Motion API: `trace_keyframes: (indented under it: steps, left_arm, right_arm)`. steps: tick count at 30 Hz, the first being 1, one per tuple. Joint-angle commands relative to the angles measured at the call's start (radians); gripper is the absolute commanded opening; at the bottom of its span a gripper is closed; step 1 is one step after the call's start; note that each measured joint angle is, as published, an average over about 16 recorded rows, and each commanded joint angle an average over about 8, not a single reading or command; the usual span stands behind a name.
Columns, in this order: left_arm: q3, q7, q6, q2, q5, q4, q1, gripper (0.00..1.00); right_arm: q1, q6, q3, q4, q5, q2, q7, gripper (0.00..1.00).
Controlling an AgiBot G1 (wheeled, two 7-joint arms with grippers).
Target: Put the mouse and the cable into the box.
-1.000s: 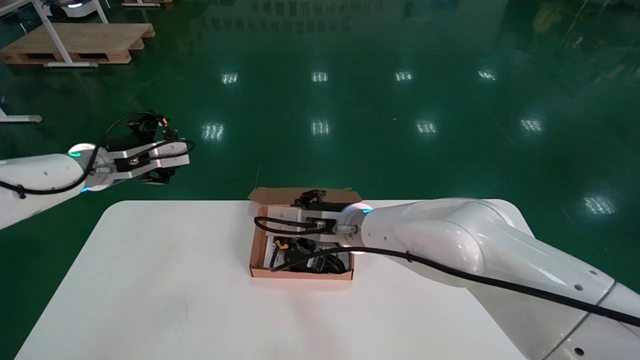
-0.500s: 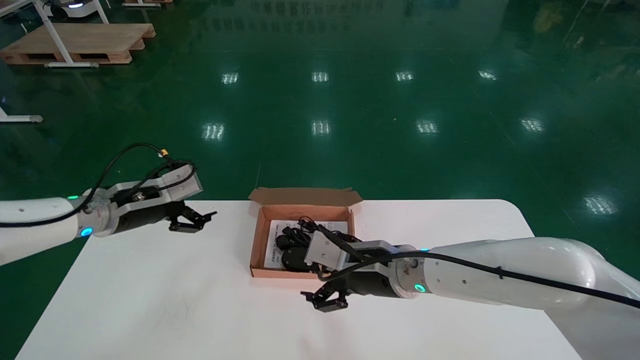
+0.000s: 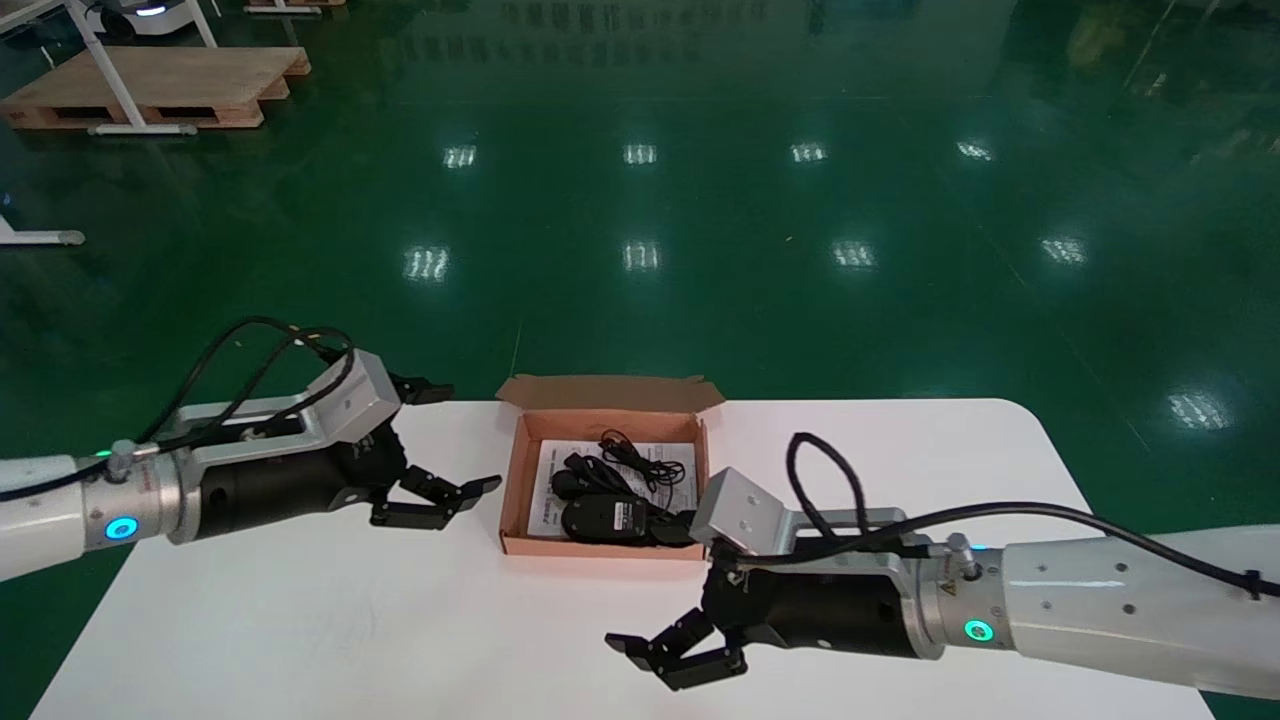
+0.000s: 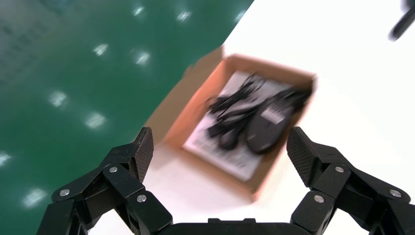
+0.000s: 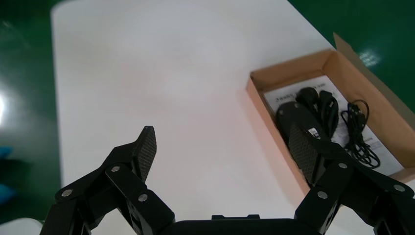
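An open cardboard box (image 3: 516, 480) stands near the table's far edge, a white leaflet lining its bottom. Inside lie a black mouse (image 3: 603, 519) and a black coiled cable (image 3: 640, 462); both also show in the left wrist view, mouse (image 4: 268, 126) and cable (image 4: 236, 100), and in the right wrist view, mouse (image 5: 296, 120) and cable (image 5: 359, 137). My left gripper (image 3: 440, 445) hovers open just left of the box, holding nothing. My right gripper (image 3: 668, 650) hangs open over the table in front of the box, also holding nothing.
The white table (image 3: 330, 610) stretches wide to the left and front of the box. Beyond its far edge lies green floor (image 3: 760, 250). A wooden pallet (image 3: 150, 85) and a white stand sit far off at the back left.
The right arm has pulled out of the box and swung over the table in front of it. The left arm has moved in from the left to beside the box.
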Motion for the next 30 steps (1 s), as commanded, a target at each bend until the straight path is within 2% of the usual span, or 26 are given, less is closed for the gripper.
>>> trace_keyframes:
  steps: [1,24,30]
  left_arm:
    - [-0.027,-0.011,0.038,-0.015,-0.035,-0.025,0.021,1.00]
    - [-0.332,-0.138,0.479,-0.183,-0.432,-0.310,0.259,1.00]
    - [-0.392,-0.162,0.566,-0.216,-0.511,-0.367,0.306,1.00]
  right_arm:
    - [-0.018,-0.028,0.028,0.013,0.045,0.025,-0.008,1.00]
    - [-0.229,-0.352,0.356,0.159,0.563,0.317,-0.105,1.00]
    - [-0.265,-0.410,0.416,0.183,0.660,0.369,-0.119,1.00]
